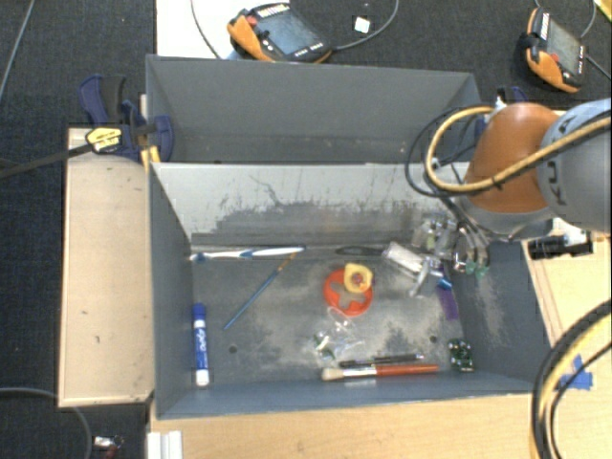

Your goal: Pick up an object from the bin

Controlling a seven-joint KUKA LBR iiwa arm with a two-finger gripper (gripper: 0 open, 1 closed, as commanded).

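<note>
Down the left side of the grey bin [170, 295] lies a blue marker [200, 342] with a white tip, pointing toward the front wall. Behind it, along the foot of the back wall, is a long white stick [247, 252], and a thin blue rod [256, 295] slants across the floor between the two. Near the middle sits a round orange cup [349, 295] with a yellow lump on top. A scrap of crumpled clear wrapper [335, 340] lies just in front of it. By the front wall is a brush [382, 370] with a red handle, lying lengthwise.

The gripper [427, 261] is low over the right rear part of the floor, just right of the orange cup. Whether it is released, clenched or grasping anything cannot be told. The nearest thing to it is a clear whitish object right at its fingers, on their left; a short purple piece [447, 301], narrow and dark, lies on the floor just in front of it. A small black block [461, 354] with green spots sits in the front right corner.
</note>
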